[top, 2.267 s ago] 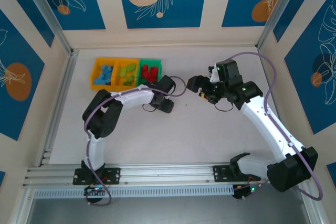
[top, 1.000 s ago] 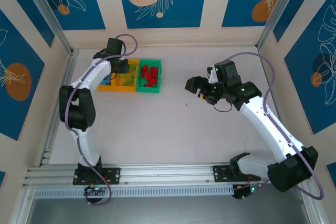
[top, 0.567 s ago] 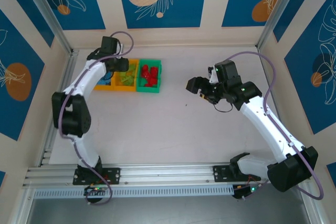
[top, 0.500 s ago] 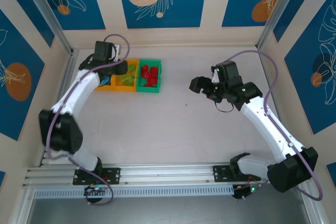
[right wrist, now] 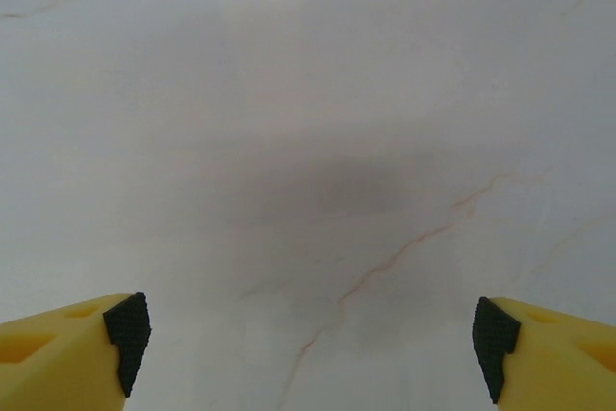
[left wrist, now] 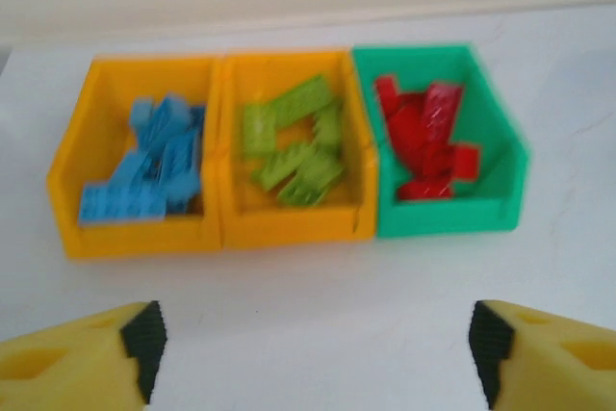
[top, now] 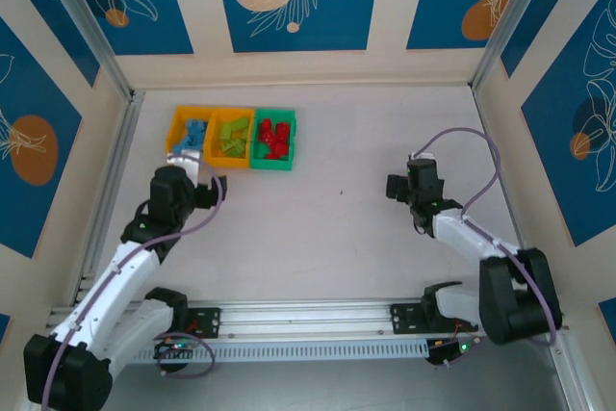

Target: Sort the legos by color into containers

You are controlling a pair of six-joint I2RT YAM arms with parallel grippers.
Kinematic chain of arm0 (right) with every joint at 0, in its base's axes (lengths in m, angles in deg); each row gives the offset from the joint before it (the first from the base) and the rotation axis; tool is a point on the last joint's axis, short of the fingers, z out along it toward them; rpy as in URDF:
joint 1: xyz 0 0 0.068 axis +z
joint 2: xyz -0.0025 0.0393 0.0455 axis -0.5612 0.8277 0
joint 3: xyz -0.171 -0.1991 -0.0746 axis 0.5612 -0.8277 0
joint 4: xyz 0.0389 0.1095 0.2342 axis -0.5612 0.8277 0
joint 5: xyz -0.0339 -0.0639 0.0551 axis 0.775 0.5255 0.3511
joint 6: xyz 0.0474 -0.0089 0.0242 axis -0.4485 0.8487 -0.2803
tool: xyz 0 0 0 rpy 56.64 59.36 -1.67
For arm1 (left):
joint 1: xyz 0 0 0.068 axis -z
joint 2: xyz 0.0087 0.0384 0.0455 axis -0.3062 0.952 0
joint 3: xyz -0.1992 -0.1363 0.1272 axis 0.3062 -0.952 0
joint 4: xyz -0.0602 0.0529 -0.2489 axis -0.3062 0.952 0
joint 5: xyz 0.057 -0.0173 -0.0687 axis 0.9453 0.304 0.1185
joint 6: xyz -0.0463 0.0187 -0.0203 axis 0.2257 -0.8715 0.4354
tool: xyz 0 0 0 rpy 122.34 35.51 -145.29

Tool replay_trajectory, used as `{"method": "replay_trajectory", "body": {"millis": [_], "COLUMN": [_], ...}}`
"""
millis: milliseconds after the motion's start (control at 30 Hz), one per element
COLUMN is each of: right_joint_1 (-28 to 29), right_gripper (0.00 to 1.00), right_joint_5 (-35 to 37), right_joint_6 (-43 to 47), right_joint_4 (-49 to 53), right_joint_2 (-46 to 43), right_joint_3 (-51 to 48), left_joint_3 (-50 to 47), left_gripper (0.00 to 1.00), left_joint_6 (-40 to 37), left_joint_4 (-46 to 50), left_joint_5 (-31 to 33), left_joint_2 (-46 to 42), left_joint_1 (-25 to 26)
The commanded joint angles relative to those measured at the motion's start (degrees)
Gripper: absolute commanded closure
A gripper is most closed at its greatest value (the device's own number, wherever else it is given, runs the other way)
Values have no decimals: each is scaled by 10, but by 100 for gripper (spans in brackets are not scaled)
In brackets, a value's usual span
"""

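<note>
Orange-yellow and green containers point(left wrist: 289, 228), far left of counter point(top: 337, 238): legos point(left wrist: 294, 141) inside, one colour per bin. Left hand point(left wrist: 318, 339): withdrawn from over bins, jaws newly spread wide, empty. Right hand point(right wrist: 313, 334): pulled back, spread, empty, above bare counter. Last drop apparently made; sorting judged complete.

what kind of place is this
Likely a robot lab test cell: a white table boxed in by blue leaf-print panels, an aluminium rail along its near edge, and three containers of sorted legos.
</note>
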Motion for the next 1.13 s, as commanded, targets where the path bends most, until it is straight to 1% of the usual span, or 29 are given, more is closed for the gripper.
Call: {"method": "replay_trajectory", "body": {"millis": [0, 67, 100, 133, 167, 200, 233, 267, 333, 367, 400, 433, 467, 500, 533, 567, 600, 667, 700, 733, 833, 933, 1100], "right_joint_1": [-32, -35, -36, -42, -62, -79, -99, -111, -106, -91, -85, -88, -89, -90, -89, -91, -91, -91, -92, -92, -91, -92, -91], "right_gripper": [12, 12, 11, 8, 8, 6, 0, 1, 1, 1, 0, 0, 0, 0, 0, 1, 0, 0, 1, 0, 0, 0, 0], "right_joint_5": [-61, -73, -81, -88, -117, -158, -205, -231, -237, -211, -200, -204, -205, -209, -208, -210, -211, -211, -212, -212, -212, -213, -218], "right_joint_6": [36, 49, 73, 75, 61, 52, 45, 41, 51, 62, 65, 63, 62, 62, 62, 62, 62, 62, 61, 61, 62, 61, 64], "right_joint_4": [-190, -250, -270, -315, -330, -292, -346, -364, -433, -432, -424, -432, -424, -429, -425, -425, -425, -424, -424, -424, -424, -420, -425], "right_joint_2": [60, 96, 115, 143, 152, 137, 138, 133, 153, 156, 153, 155, 154, 153, 154, 154, 153, 154, 154, 154, 154, 156, 153], "right_joint_3": [-8, 2, 9, 4, 2, 5, -18, -36, -64, -62, -59, -62, -59, -61, -60, -60, -60, -59, -60, -59, -60, -56, -60], "left_joint_3": [-70, -110, -128, -138, -142, -142, -141, -141, -143, -140, -128, -131, -131, -134, -146, -140, -115, -104, -101, -102, -101, -85, -84], "left_gripper": [0, 0, 0, 0, 0, 0, 0, 0, 0, 0, 0, 0, 0, 0, 0, 0, 0, 0, 0, 0, 0, 0, 0], "left_joint_6": [-20, -30, -42, -49, -57, -64, -67, -67, -57, -56, -68, -77, -64, -54, -55, -55, -53, -59, -58, -61, -62, -81, -80], "left_joint_4": [-116, -188, -226, -261, -284, -307, -335, -364, -447, -489, -503, -558, -587, -620, -718, -700, -590, -616, -583, -601, -594, -561, -560], "left_joint_5": [95, 108, 104, 98, 85, 69, 48, 27, -12, -20, -34, -39, -45, -61, -73, -83, -82, -80, -80, -79, -78, -125, -127], "left_joint_2": [-7, 8, 22, 41, 60, 88, 117, 142, 211, 244, 268, 299, 324, 369, 423, 413, 379, 408, 394, 402, 400, 398, 399], "left_joint_1": [-2, -5, -9, -16, -24, -34, -47, -58, -82, -90, -94, -97, -106, -119, -126, -127, -127, -125, -124, -123, -122, -121, -122]}}
